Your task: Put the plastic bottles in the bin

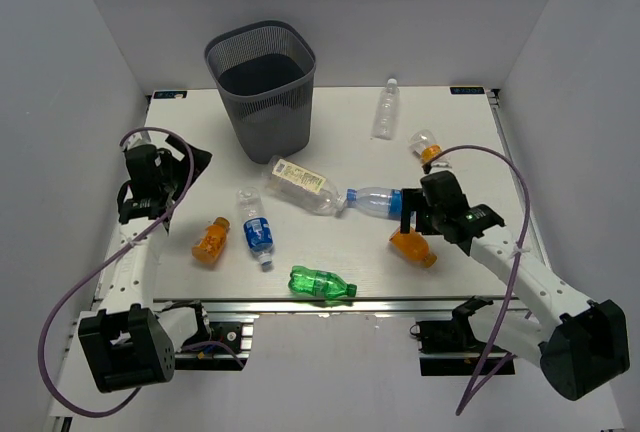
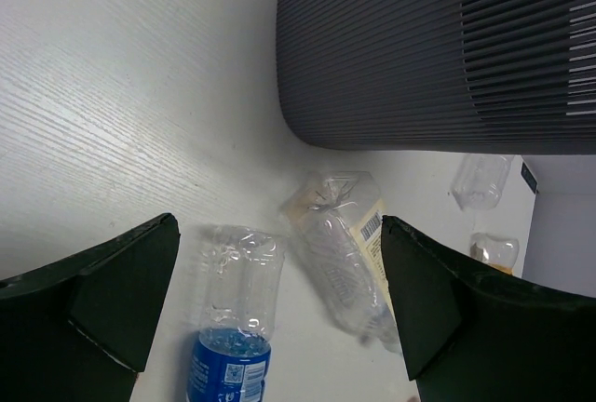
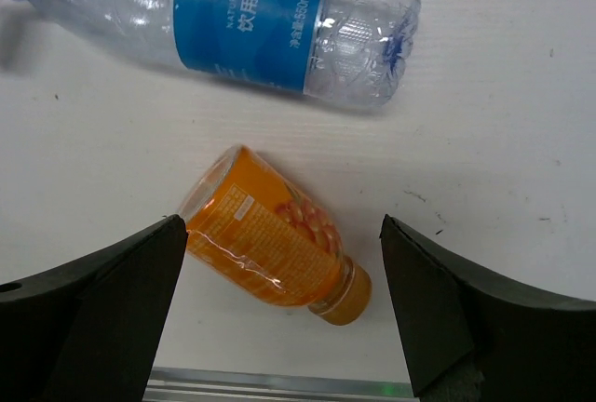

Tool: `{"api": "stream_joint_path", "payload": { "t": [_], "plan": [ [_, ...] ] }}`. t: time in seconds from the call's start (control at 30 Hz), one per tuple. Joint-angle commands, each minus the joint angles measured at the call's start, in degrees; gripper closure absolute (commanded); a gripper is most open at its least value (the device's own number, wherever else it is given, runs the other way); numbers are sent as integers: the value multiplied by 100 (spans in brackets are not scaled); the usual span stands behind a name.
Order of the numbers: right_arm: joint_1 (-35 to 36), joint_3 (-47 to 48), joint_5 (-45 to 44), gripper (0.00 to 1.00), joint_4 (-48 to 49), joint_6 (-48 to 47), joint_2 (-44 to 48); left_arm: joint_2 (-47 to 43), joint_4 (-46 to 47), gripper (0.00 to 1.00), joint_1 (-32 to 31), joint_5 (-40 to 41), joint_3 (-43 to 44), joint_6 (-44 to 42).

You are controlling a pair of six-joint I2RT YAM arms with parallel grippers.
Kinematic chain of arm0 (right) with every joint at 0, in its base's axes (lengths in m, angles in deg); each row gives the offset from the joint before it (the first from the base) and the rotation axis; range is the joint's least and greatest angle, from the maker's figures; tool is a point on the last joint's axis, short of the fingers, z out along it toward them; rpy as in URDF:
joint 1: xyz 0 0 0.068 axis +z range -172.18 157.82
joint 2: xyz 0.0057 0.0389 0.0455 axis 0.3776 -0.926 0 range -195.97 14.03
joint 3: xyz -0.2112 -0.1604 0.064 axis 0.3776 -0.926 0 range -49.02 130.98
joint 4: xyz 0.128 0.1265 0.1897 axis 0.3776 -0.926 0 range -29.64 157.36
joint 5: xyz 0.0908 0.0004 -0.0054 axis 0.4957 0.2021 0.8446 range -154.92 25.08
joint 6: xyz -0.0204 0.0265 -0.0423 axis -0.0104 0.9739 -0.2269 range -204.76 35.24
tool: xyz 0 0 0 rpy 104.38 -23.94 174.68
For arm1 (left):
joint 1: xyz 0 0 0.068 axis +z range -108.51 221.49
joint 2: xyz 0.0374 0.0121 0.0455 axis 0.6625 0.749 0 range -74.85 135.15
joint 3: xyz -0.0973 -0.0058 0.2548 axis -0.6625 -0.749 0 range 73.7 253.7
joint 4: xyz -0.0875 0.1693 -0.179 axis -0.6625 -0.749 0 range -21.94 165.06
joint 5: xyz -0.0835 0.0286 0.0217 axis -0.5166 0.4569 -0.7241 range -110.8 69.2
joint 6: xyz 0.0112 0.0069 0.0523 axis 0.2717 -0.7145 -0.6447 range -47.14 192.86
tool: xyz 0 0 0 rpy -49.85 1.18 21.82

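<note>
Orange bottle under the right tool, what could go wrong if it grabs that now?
The orange bottle lies on its side, skewed between the open fingers of the right tool, so it may roll or slip out toward the near edge of the table. The blue-label bottle lies close by and could get knocked.

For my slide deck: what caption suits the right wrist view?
Open right claw hovers above a lying orange bottle; a blue-labelled clear bottle lies beyond.

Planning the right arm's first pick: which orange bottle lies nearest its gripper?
The orange bottle just beside the right gripper, toward the near edge; others lie farther.
</note>
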Motion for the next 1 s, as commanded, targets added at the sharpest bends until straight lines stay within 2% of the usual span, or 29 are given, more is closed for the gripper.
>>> {"api": "stream_joint_path", "payload": {
  "t": [0.0,0.1,0.2,0.33,0.43,0.63,0.97],
  "plan": [
    [372,159,-510,11,-143,-705,-26,165,263,2,19,-203,-8,-84],
    [767,19,-115,11,-56,-1336,-43,428,281,2,19,-160,220,-234],
    [1023,-166,-264,11,86,-1620,-35,675,290,2,19,-72,519,-366],
    [1024,-271,157,11,244,-1893,211,912,246,2,19,78,862,-550],
    [1024,-289,438,11,244,-2007,308,991,553,2,19,-18,837,-550],
    [1015,-219,861,11,236,-2236,-6,1053,290,2,19,183,1003,-910],
    [953,63,-114,11,235,-2086,-1018,816,360,2,19,324,836,-1060]
  ]
}}
